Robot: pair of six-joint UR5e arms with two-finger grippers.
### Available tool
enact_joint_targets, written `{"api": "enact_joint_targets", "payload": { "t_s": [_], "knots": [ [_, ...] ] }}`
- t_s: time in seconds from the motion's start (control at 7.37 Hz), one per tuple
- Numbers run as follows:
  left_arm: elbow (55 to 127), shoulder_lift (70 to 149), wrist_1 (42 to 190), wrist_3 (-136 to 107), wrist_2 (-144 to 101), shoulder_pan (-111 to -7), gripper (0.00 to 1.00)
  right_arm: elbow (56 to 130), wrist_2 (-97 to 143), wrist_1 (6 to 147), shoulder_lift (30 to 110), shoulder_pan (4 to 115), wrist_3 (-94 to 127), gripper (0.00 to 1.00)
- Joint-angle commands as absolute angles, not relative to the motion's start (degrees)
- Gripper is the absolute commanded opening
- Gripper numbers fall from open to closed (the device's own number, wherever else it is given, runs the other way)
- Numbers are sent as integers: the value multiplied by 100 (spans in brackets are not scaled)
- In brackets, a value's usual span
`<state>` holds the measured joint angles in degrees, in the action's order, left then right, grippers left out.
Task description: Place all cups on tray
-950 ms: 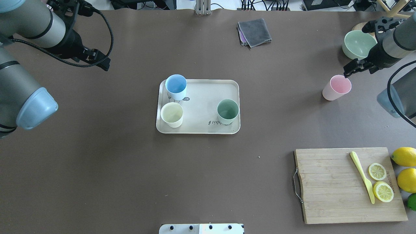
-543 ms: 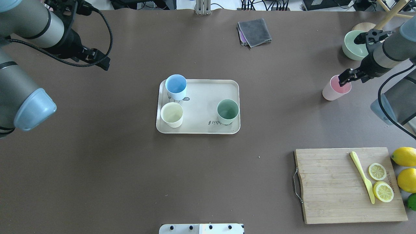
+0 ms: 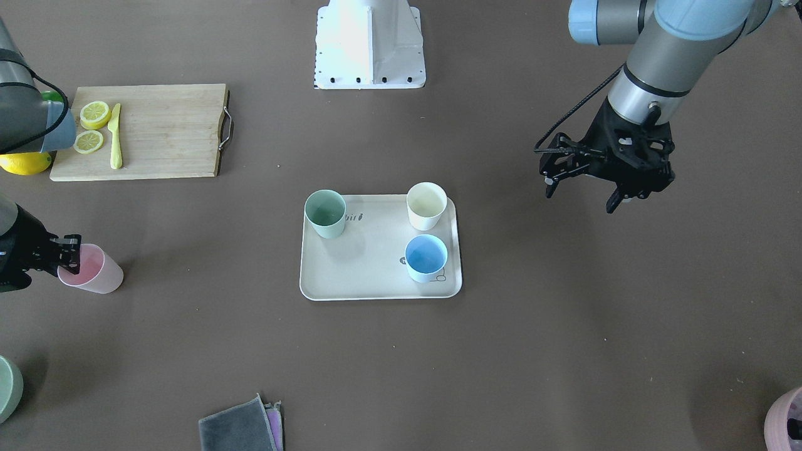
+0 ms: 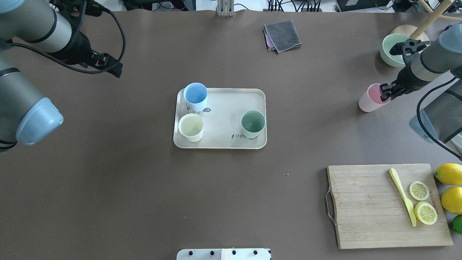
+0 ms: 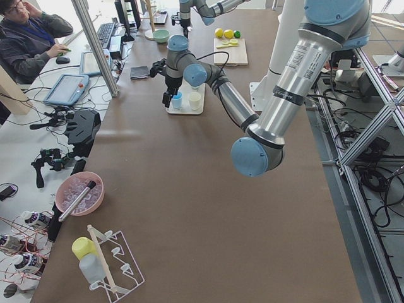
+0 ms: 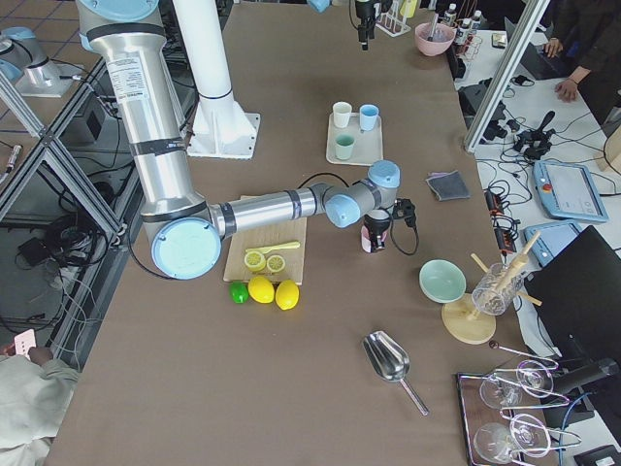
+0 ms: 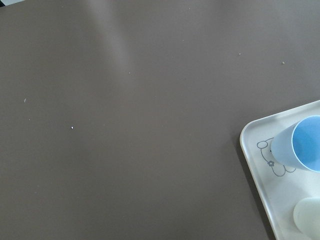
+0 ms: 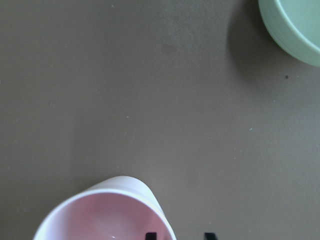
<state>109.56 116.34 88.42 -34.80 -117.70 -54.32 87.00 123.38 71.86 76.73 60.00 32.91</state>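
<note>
The beige tray (image 4: 223, 97) lies mid-table, also in the front view (image 3: 369, 269). On it stand a blue cup (image 4: 195, 96), a cream cup (image 4: 190, 126) and a green cup (image 4: 253, 123). A pink cup (image 4: 370, 100) stands on the table far right of the tray, but far left of it in the front view (image 3: 97, 274). My right gripper (image 4: 384, 93) is closing on the pink cup's rim. In the right wrist view (image 8: 180, 235) one finger is just inside the rim and one outside. My left gripper (image 4: 112, 68) is open and empty, hovering far left of the tray (image 3: 581, 194).
A wooden cutting board (image 4: 364, 206) with lemon slices (image 4: 419, 190) and a yellow knife (image 4: 401, 195) lies front right, with whole lemons (image 4: 449, 174) beside it. A green bowl (image 4: 391, 50) stands behind the pink cup. A grey cloth (image 4: 282, 35) lies at the back.
My right gripper has dropped from just behind and above the pink cup down onto its rim. The left arm has hardly moved. The cups on the tray have not moved.
</note>
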Motion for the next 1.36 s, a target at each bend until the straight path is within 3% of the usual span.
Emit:
{"api": "enact_joint_targets", "payload": {
  "t_s": [0.0,0.41,0.68,0.95,1.22],
  "knots": [
    [10969,11619,8842,-3550,-11769,-5432,98,8841,12366,7189,7359,5933,4467,0],
    [10978,11610,8842,-3647,-11769,-5397,98,8895,12296,7295,6411,5294,6671,0],
    [10969,11610,8842,-3656,-11769,-5379,98,8877,11764,8404,5376,4531,7879,0],
    [10942,11610,8850,-3656,-11777,-5379,98,8772,11479,8719,4836,3992,8436,0],
    [10934,11610,8851,-3665,-11777,-5318,98,8212,11391,8666,4344,3937,8508,0]
  ]
}}
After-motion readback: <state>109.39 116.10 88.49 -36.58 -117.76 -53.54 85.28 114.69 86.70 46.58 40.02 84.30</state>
